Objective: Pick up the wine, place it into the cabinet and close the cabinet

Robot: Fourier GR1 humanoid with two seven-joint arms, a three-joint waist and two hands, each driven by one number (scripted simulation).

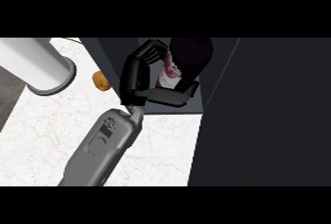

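Observation:
The wine bottle [189,54] is dark with a pink and white label, and it is held up at the opening of the dark cabinet [103,54]. My left hand [139,76] reaches in from the lower left and is shut on the bottle. Its fingers curl round the far side and the thumb [173,96] crosses the near side, so much of the bottle's lower part is hidden. A wide dark panel, the cabinet's open door [265,113], fills the right side of the view. My right hand does not show.
A large white cylinder [39,65] stands on the marble counter [45,140] at the upper left. A small orange-brown item [101,81] lies just left of the cabinet's wall. A grey strip runs along the counter's left edge.

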